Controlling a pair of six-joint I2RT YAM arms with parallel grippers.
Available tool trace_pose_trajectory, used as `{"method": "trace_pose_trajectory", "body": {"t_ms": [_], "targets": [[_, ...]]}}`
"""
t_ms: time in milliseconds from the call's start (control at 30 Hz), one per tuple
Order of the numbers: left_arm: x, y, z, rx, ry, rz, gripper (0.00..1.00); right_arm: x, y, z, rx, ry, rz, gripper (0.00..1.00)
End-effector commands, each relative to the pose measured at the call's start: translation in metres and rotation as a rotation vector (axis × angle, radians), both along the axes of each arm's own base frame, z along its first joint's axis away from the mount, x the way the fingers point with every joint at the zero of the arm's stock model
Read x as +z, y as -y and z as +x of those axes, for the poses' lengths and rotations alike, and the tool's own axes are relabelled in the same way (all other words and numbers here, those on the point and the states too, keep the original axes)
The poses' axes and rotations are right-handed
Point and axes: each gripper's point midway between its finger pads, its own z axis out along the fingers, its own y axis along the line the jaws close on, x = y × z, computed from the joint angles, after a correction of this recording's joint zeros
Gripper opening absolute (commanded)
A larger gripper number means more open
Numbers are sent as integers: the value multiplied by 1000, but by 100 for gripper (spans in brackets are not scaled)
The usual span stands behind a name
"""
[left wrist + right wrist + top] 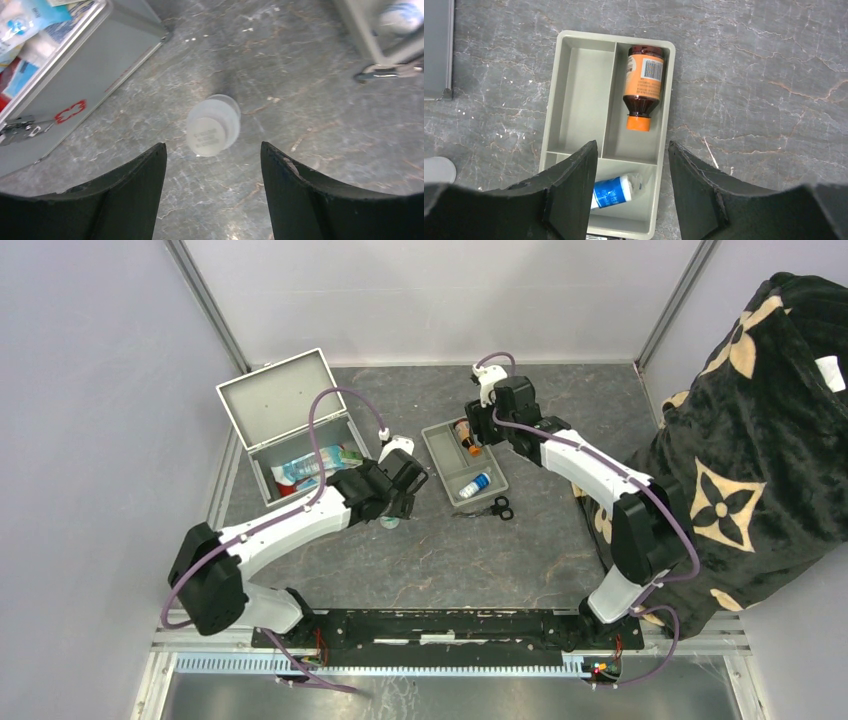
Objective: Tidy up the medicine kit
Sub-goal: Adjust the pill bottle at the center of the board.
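My left hand [212,150] apart, empty, above white-capped bottle [213,125] standing on surface [325,150]. Medicine kit [75,85] open, near, left. Risk: my off-centre close tips bottle, it rolls off. My right hand [631,150] apart over tray [584,95].

The desk [440,560] was dark grey stone with pale lines. The open medicine kit [275,395] sat at its far left. A grey divided tray [443,455] lay near the middle, with black scissors [490,508] just beside its near edge. A small cloudy-white jar [213,125] sat between kit and tray.
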Motion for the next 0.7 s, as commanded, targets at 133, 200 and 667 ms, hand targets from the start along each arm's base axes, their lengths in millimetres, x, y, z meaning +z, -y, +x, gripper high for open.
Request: {"method": "trace_pose_trajectory", "body": {"t_ms": [133,200,667], "targets": [[-3,-22,10,137,49,83,76,13,2,-9,-3,42,53,60],[-8,-19,11,130,39,79,75,13,-2,-13,18,33,70,60],[-21,-11,14,116,17,82,55,9,-5,-20,39,19,91,61]]}}
